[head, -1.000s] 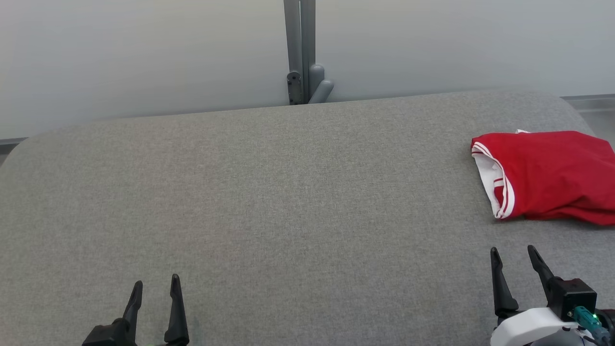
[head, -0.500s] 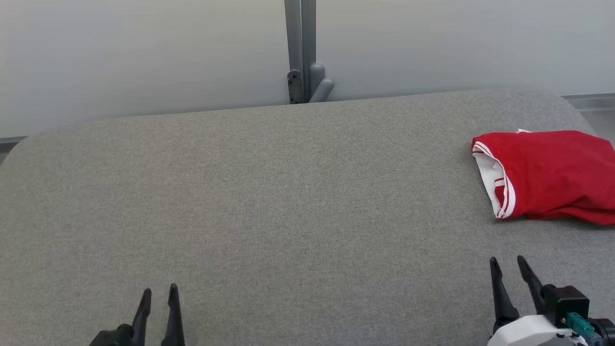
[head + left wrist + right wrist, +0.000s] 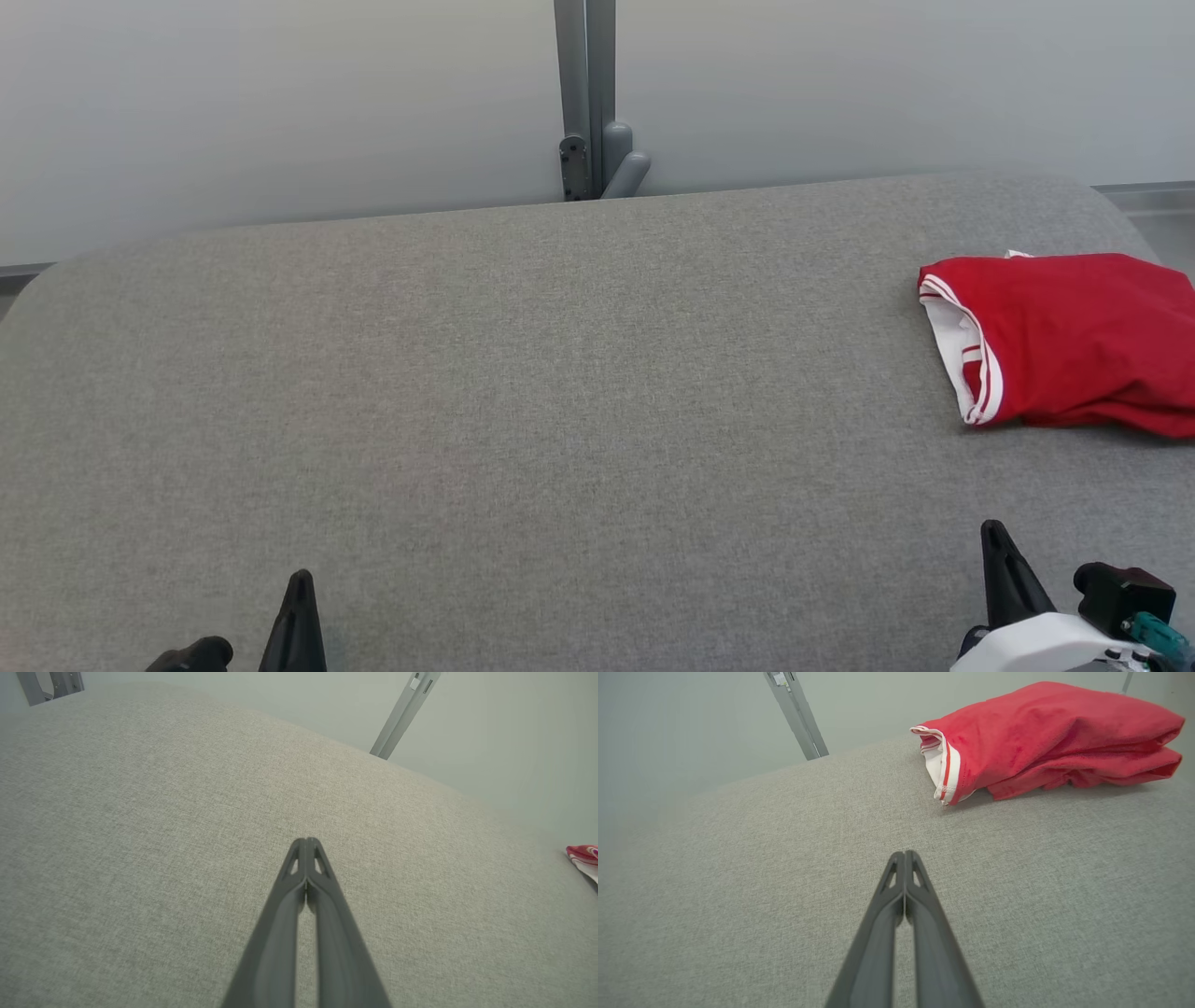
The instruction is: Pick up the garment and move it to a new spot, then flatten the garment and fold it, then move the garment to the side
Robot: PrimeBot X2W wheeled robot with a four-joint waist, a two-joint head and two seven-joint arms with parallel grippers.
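Fingers (image 3: 327, 914) of the left gripper (image 3: 299, 583) and the right gripper (image 3: 991, 537) are pressed together tip to tip above the grey worktop (image 3: 560, 373), holding nothing. A second ago both pairs stood spread, and both grippers now sit lower at the head view's bottom edge. The folded red garment (image 3: 1074, 345) has not moved. It lies on the worktop's right side, ahead of the right gripper and clear of it, cut off by the head view's right edge. Its long axis runs left to right across the worktop, and its white-banded, red-striped open end points toward the robot's left.
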